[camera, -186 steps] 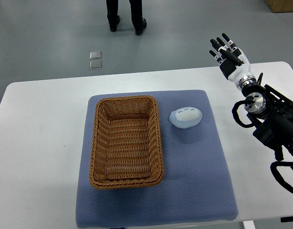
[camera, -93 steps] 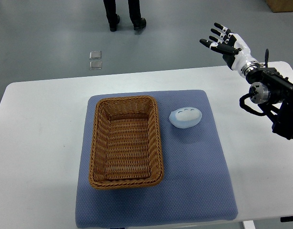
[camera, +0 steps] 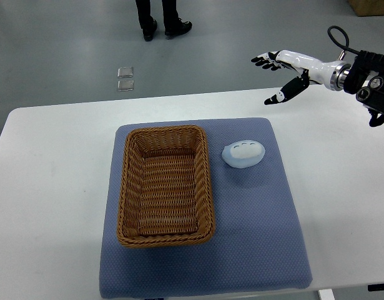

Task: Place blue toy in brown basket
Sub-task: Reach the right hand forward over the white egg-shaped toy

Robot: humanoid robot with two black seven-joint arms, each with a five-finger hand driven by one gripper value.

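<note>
Since a second ago, the right hand (camera: 284,70) has swung up and over from the table's right side, its arm now reaching in level from the picture's right edge near two o'clock, fingers pointing leftward over the table's far edge. Toy, basket and mat lie just as they did; only the person's feet (camera: 163,26) at the top of the floor have shifted a little. The hand is released: thumb apart from the spread fingers, nothing held.

The blue toy (camera: 243,153), a pale rounded lump, sits on the blue mat (camera: 266,237) just beside the brown basket (camera: 165,184), at the three o'clock side of its far-right corner and apart from the wicker rim. The basket holds nothing and lies lengthwise on the mat's left half. The hand hangs well apart from the toy, at about one o'clock from it. No left arm shows.

The step in hand looks like the reach toward the toy. To do it well, the hand would likely need to travel toward seven o'clock and come down with the palm over the lump, keeping the fingers wide until they straddle it. The toy looks soft and smooth, so a shallow pinch could squirt it sideways; a fuller wrap seems safer. Approaching from the three o'clock side would keep the knuckles off the basket rim, and the lift should clear that rim before moving toward nine o'clock.
</note>
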